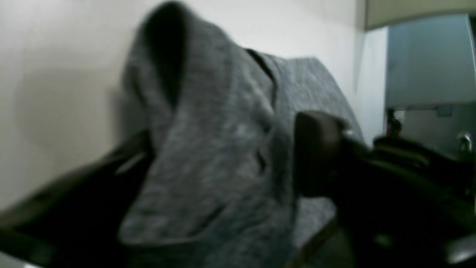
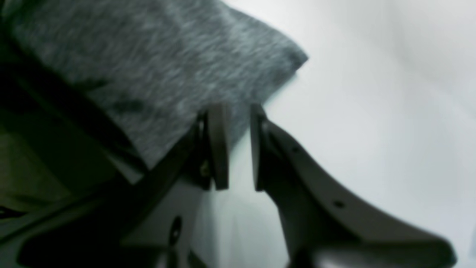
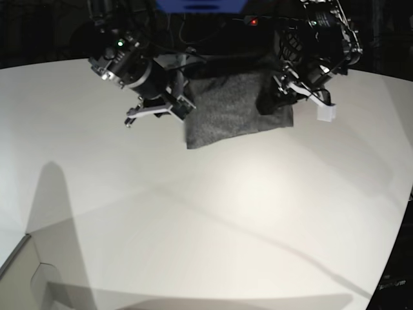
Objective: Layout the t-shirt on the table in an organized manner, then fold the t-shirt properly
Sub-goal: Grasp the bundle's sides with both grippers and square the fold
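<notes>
The dark grey t-shirt [image 3: 235,110] lies as a folded block at the back of the white table [image 3: 206,213]. My left gripper [image 3: 274,98] is at the shirt's right edge. In the left wrist view it [image 1: 223,160] is closing on a raised, bunched fold of the shirt [image 1: 208,123] between its open fingers [image 1: 319,156]. My right gripper [image 3: 177,103] is at the shirt's left edge. In the right wrist view its [image 2: 234,111] pads [image 2: 217,145] stand a narrow gap apart. White table shows through the gap, with the shirt's edge [image 2: 167,70] just behind the tips.
A small white block [image 3: 326,113] hangs on the left arm. A grey box corner [image 3: 26,278] sits at the front left. The table's curved edge [image 3: 403,213] runs down the right. Dark equipment lies behind the table.
</notes>
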`<control>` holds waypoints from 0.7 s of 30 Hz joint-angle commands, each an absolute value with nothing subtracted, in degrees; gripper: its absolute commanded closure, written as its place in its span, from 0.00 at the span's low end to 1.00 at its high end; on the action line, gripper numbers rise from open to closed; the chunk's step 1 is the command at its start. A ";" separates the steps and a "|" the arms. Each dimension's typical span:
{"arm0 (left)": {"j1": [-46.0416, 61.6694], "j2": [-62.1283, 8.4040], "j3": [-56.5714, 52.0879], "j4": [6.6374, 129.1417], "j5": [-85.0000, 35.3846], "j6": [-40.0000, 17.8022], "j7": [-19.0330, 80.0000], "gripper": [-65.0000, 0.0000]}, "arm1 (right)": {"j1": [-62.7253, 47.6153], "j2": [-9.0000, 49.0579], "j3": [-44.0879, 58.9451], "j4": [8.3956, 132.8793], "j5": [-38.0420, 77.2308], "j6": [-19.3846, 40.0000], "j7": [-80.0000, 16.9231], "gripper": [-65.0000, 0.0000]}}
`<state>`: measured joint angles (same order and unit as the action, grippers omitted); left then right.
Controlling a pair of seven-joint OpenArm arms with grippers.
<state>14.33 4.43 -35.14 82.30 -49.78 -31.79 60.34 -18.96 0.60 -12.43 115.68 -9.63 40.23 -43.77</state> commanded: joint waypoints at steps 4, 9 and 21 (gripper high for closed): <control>14.37 4.53 -34.86 80.40 -43.82 -29.67 64.13 0.71 | -18.68 -0.13 -12.62 116.79 -8.84 40.00 -42.68 0.82; 13.23 3.12 -28.97 78.02 -43.82 -29.67 63.78 0.98 | -19.74 -0.48 -13.23 116.79 -8.84 40.00 -42.68 0.82; 13.23 0.75 -20.18 78.11 -43.91 -29.67 55.78 1.00 | -21.05 0.66 -14.99 116.26 -8.84 40.00 -42.68 0.82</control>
